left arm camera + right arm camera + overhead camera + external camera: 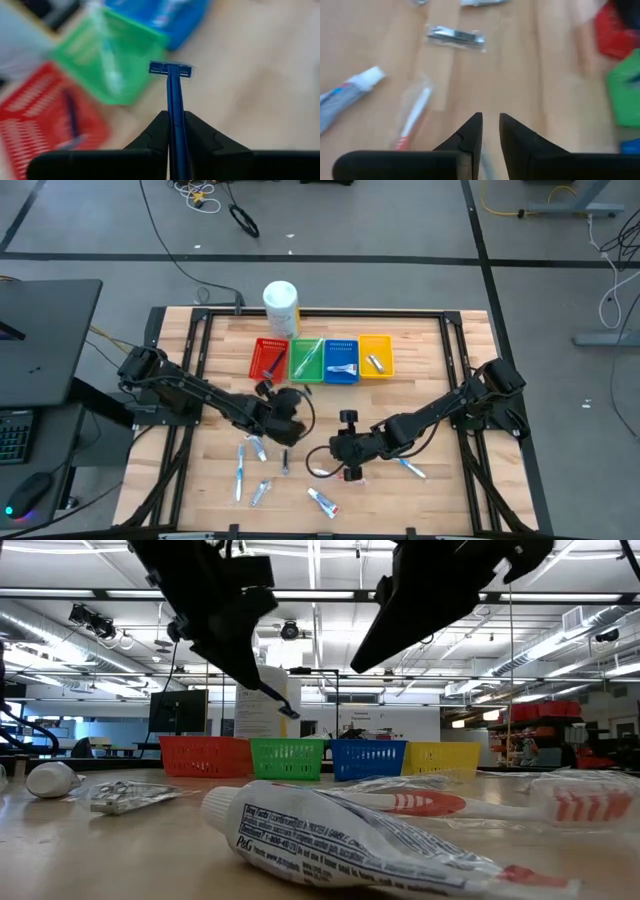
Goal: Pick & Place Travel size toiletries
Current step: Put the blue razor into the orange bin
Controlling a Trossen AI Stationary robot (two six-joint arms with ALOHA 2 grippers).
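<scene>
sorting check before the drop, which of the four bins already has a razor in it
The red bin, leftmost in the row: a dark blue razor lies inside it. The left gripper holds another razor.

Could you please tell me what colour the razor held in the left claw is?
Dark blue plastic razor; the left wrist view shows it best.

On the nearest tube [340, 840] you can read "P&G"; the smaller print beside it stays illegible.
</scene>
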